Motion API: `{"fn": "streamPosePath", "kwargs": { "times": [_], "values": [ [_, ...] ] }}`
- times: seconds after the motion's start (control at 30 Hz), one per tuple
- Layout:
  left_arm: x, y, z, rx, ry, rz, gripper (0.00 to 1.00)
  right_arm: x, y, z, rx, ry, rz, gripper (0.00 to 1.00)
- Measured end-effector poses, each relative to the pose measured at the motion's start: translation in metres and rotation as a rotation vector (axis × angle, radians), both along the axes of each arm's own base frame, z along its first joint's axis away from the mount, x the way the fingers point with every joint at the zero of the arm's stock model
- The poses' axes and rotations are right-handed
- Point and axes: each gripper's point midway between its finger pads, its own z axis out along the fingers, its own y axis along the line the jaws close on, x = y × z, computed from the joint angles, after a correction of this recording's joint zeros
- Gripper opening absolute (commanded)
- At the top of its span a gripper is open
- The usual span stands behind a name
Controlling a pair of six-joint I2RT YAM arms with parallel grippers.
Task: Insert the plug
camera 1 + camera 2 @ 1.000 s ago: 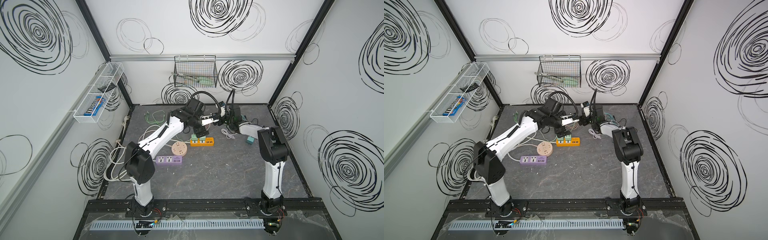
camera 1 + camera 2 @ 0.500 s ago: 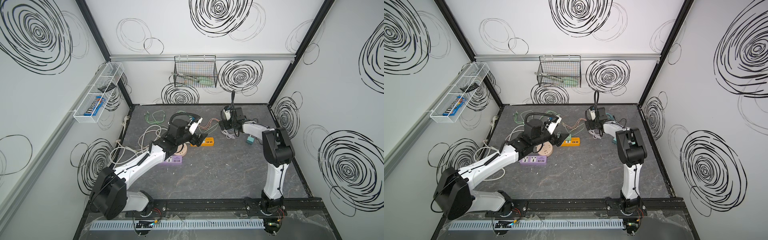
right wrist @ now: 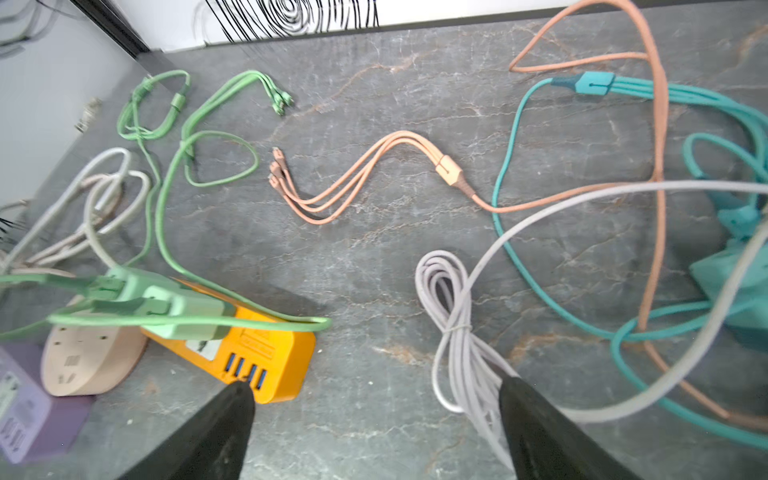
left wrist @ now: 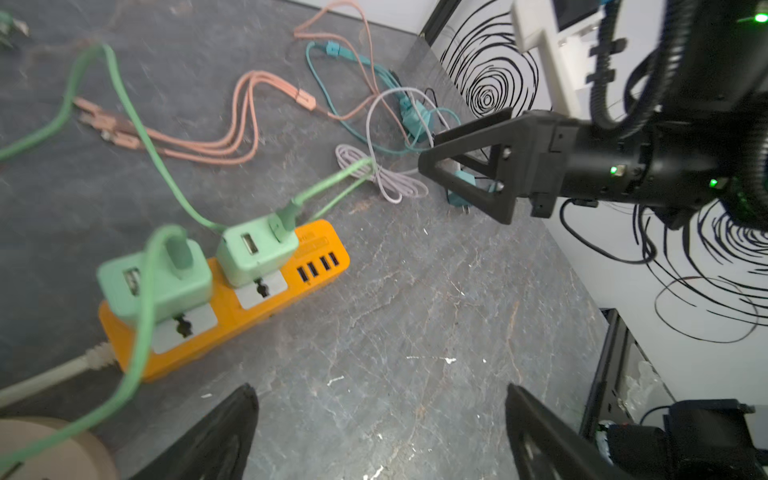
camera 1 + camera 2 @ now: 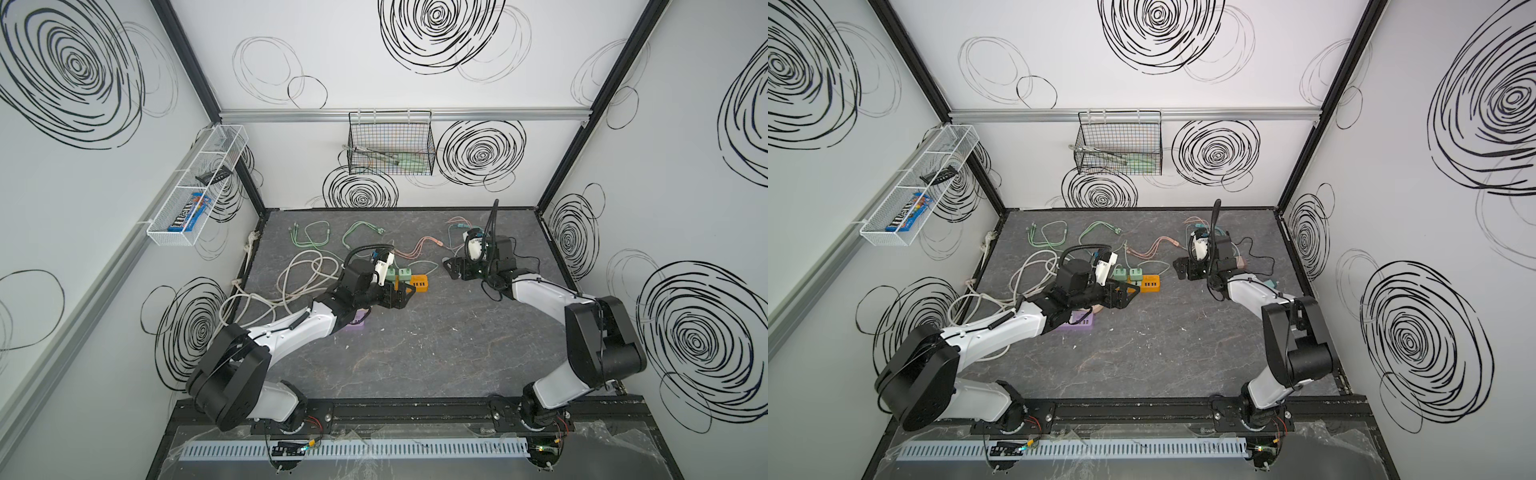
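An orange power strip [image 5: 420, 284] [image 5: 1150, 284] [image 4: 316, 246] [image 3: 272, 353] lies mid-table. Two pale green charger plugs [image 4: 154, 283] [image 4: 257, 250] [image 5: 399, 274] [image 5: 1128, 273] [image 3: 176, 309] sit in its sockets, each with a green cable. My left gripper [image 5: 405, 296] [image 5: 1128, 296] [image 4: 380, 390] hovers just in front of the strip, open, with bare table between its fingers. My right gripper [image 5: 450, 269] [image 5: 1179, 270] [image 3: 376, 384] is open and empty to the strip's right, over a lilac cable coil [image 3: 451, 299] [image 4: 390, 185].
A round beige socket [image 3: 91, 361] and a purple strip [image 5: 1077, 322] [image 3: 25, 411] lie left of the orange one. A teal charger [image 3: 731, 278] and teal and pink cables [image 3: 365, 178] are at the back right. White cords [image 5: 299, 278] loop on the left.
The left arm has pulled back from over the strip toward the front and folded, its gripper staying open. The right gripper has come forward and down a little.
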Motion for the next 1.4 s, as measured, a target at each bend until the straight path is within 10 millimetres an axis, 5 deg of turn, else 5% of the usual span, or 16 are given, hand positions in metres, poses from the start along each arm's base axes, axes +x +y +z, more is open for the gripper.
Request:
{"fn": "streamPosePath", "kwargs": {
  "times": [0.17,0.27,0.33,0.47,0.63,0.9,1.4],
  "values": [
    [0.000,-0.007,-0.016,-0.042,0.079,0.011,0.96,-0.041,0.012,-0.007,0.164,0.041,-0.028,0.69],
    [0.002,-0.009,-0.027,-0.048,0.116,0.024,0.96,-0.056,0.022,-0.016,0.201,0.083,-0.013,0.67],
    [0.004,-0.010,-0.032,-0.050,0.134,0.034,0.96,-0.062,0.030,-0.018,0.214,0.099,0.005,0.64],
    [0.005,-0.008,-0.043,-0.045,0.169,0.052,0.96,-0.068,0.047,-0.019,0.232,0.108,0.047,0.43],
    [0.011,-0.003,-0.055,-0.029,0.194,0.081,0.96,-0.075,0.061,-0.050,0.205,0.192,0.084,0.23],
    [0.026,0.007,-0.075,-0.003,0.217,0.141,0.96,-0.062,0.084,-0.082,0.165,0.266,0.106,0.01],
    [0.071,0.010,-0.085,0.005,0.184,0.212,0.96,-0.023,0.104,-0.097,0.172,0.241,0.028,0.00]
  ]
}}
